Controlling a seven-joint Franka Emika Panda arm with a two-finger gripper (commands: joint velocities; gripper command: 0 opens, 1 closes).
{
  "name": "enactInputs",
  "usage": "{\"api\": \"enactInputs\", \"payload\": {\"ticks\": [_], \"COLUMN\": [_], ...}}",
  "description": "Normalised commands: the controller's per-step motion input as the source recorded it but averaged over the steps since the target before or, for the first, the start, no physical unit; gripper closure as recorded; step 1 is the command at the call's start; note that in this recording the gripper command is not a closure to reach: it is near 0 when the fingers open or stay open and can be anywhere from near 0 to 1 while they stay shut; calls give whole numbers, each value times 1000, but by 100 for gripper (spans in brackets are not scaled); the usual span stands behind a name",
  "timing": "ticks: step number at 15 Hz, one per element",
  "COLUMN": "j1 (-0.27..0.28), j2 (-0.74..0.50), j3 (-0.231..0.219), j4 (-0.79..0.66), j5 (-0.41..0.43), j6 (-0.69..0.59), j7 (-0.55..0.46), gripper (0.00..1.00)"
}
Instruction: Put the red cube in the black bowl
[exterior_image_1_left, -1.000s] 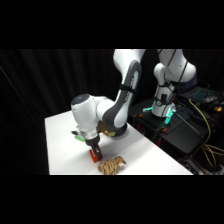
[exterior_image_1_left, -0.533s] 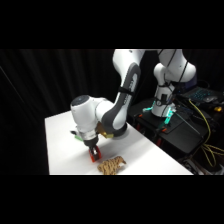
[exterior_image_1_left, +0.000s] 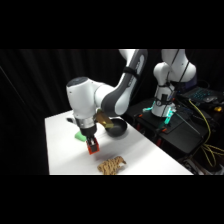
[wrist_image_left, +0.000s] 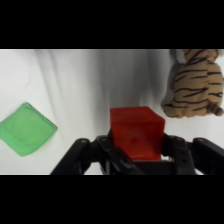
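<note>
- The claw (wrist_image_left: 136, 155) pinched the cube (wrist_image_left: 136, 131) from both sides, with bare bench (wrist_image_left: 85, 90) beyond it in the wrist view.
- In the side view the cube (exterior_image_1_left: 93, 146) hung under the claw (exterior_image_1_left: 92, 145), just above the bench (exterior_image_1_left: 145, 157); against half a second before, it sat slightly higher.
- The bowl (exterior_image_1_left: 116, 128) lay at 2 o'clock from the cube, near the bench's far edge and partly behind the arm.
- The tiger toy (exterior_image_1_left: 111, 166) lay at 5 o'clock, close to the near edge.
- A green cloth (wrist_image_left: 26, 128) sat well apart at 9 o'clock in the wrist view.
</note>
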Motion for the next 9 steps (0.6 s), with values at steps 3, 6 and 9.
{"api": "enactInputs", "payload": {"ticks": [3, 6, 9], "j1": [-116, -155, -152], "j2": [-621, -556, -526], "j3": [28, 31, 25], "j4": [-472, -546, -586], "j5": [-26, 0, 32], "j6": [-197, -34, 58], "j7": [-163, -233, -261], "gripper": [100, 100, 100]}}
